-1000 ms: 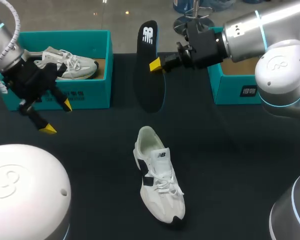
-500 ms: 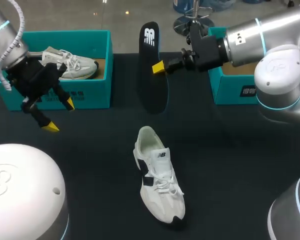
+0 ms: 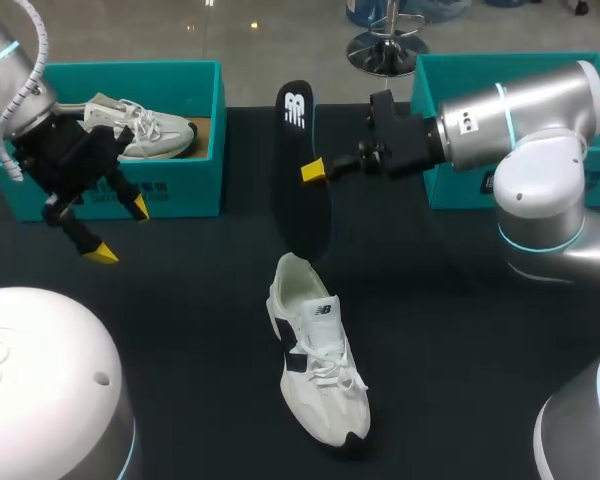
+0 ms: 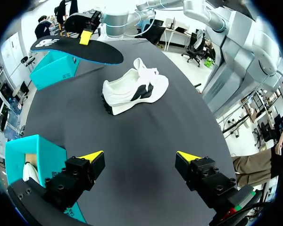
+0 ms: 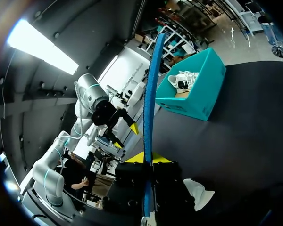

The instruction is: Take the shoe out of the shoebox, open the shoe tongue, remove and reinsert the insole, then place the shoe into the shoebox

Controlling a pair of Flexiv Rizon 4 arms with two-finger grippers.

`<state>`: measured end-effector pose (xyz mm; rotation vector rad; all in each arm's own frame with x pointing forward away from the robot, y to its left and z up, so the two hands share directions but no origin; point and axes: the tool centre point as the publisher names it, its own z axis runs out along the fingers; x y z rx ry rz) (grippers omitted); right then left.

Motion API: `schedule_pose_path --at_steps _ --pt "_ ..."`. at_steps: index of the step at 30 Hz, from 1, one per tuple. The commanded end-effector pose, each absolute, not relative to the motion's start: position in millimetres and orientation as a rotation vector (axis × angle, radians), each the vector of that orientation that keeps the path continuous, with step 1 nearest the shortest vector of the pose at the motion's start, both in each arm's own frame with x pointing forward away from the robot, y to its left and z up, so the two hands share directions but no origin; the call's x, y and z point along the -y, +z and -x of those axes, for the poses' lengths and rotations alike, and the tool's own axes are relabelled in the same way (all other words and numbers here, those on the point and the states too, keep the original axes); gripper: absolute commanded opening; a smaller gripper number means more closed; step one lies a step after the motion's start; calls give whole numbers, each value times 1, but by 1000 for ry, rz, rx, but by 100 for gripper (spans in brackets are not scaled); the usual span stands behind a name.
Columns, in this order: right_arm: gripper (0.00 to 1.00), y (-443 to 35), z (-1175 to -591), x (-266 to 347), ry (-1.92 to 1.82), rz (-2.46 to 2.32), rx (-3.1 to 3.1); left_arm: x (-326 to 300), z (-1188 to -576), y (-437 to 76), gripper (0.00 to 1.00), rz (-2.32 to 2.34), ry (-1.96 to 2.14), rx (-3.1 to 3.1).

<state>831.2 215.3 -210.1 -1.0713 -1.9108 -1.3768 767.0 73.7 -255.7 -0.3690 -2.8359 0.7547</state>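
A white shoe with a black side patch lies on the dark table, heel opening facing the far side; the left wrist view shows it ahead of the fingers. The black insole hangs in the air beyond the shoe's heel, and my right gripper is shut on its edge. In the right wrist view the insole stands edge-on as a blue strip between the yellow tips. My left gripper hovers open in front of the left shoebox, nothing between its fingers.
The teal left shoebox holds a second white shoe. Another teal shoebox stands at the right behind my right arm. Bare table lies around the shoe on both sides.
My right gripper has carried the insole downward and a little nearer to the shoe. The left gripper shifted slightly up and right early on, then held still. The shoe has not moved.
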Motion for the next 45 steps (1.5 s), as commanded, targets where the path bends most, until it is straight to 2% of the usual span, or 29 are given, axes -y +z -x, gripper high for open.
schedule_pose_path --at_steps 1,19,45 --pt "0 -222 -825 -216 -1358 1108 1888 -74 -766 -255 100 369 752 2838" --pt "0 -224 -825 -216 -1343 1122 1889 -74 -766 -255 100 369 752 2838" --pt "0 -266 -805 -228 -1518 970 1932 -74 -766 -255 100 369 752 2838"
